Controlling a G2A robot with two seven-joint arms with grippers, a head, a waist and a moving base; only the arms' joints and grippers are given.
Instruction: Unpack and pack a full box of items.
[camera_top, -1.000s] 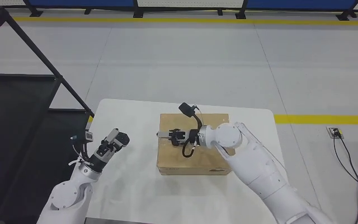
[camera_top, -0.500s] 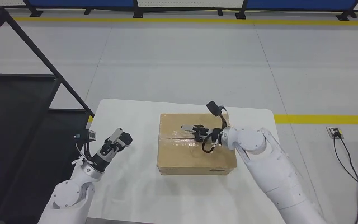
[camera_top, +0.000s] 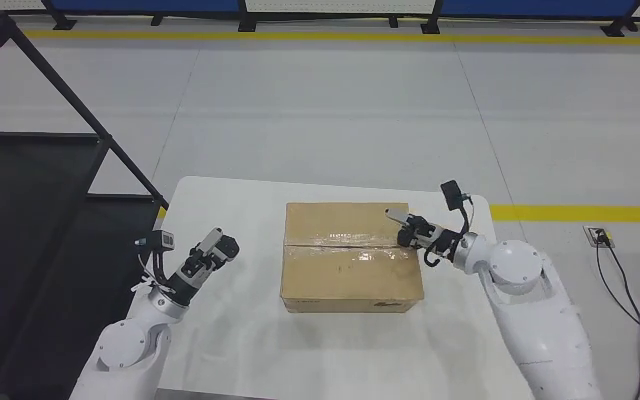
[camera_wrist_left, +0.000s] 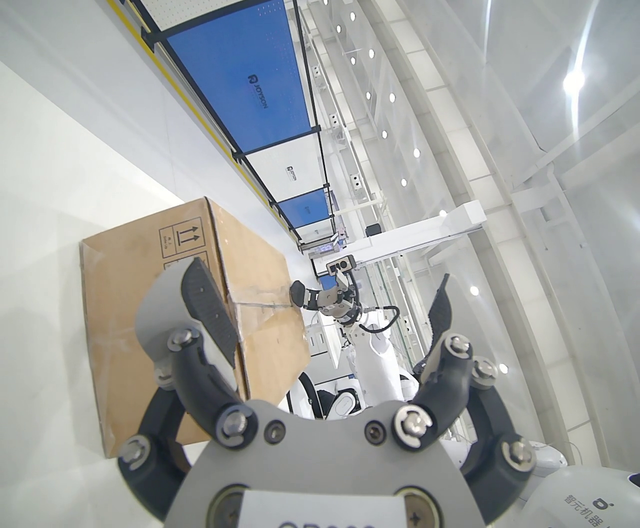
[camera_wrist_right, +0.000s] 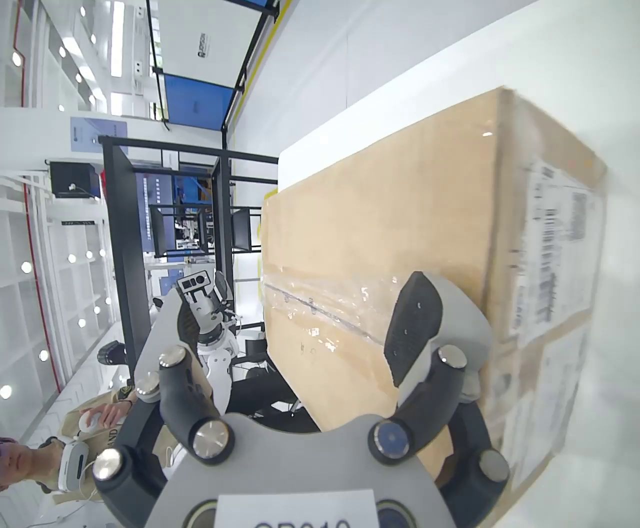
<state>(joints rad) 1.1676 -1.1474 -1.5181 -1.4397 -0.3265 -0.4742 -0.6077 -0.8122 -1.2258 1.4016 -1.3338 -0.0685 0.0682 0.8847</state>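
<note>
1. The cardboard box (camera_top: 350, 265) stands in the middle of the white table (camera_top: 240, 210). Its flaps are closed, and a strip of clear tape (camera_top: 345, 243) runs along the seam of its top.
2. The right gripper (camera_top: 401, 224) is at the top edge of the box, at the end that faces it, where the taped seam finishes.
3. Its fingers (camera_wrist_right: 415, 320) are apart, and nothing is held between them.
4. In the right wrist view, the top of the box stretches out directly ahead of these fingers. The taped seam runs away from one of them.
5. One right finger lies over the top edge of the box. I cannot tell if it really touches the cardboard.
6. A white label (camera_wrist_right: 560, 215) is stuck on the end face of the box, just beside that same finger.
7. The left gripper (camera_top: 213, 246) is above the table at the opposite end, well apart from the box.
8. Its fingers (camera_wrist_left: 205, 300) are wide apart and hold nothing.
9. In the left wrist view, the box stands ahead of the left fingers, mostly behind one of them. The right gripper shows beyond the far top edge of the box, in the gap between the two fingers.
</note>
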